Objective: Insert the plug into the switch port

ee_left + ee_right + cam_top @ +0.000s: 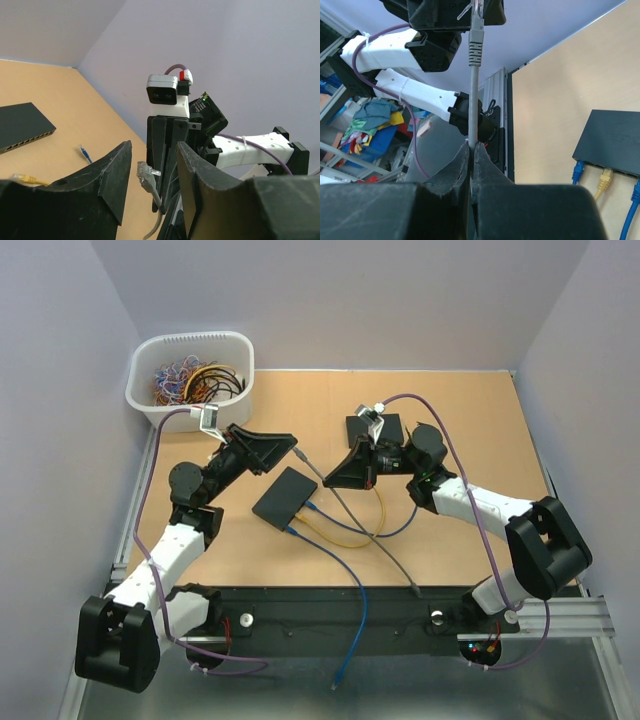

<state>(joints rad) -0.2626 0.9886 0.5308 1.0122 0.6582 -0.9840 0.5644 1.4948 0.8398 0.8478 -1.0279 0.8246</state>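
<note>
Clear RJ45 plug (145,172) w/ grey boot, up off the bench (460,430). R gripper (472,150) clamped on its grey cable (472,100); L gripper (153,155) jaws apart, plug btwn them.

A: The plug (476,45)?
B: Clear, its boot grey like its cable (471,100). The switch (285,497) is black.
A: Others?
B: A blue lead (577,171), a yellow lead (603,181), a tan table (470,420) and a white basket (190,345).
</note>
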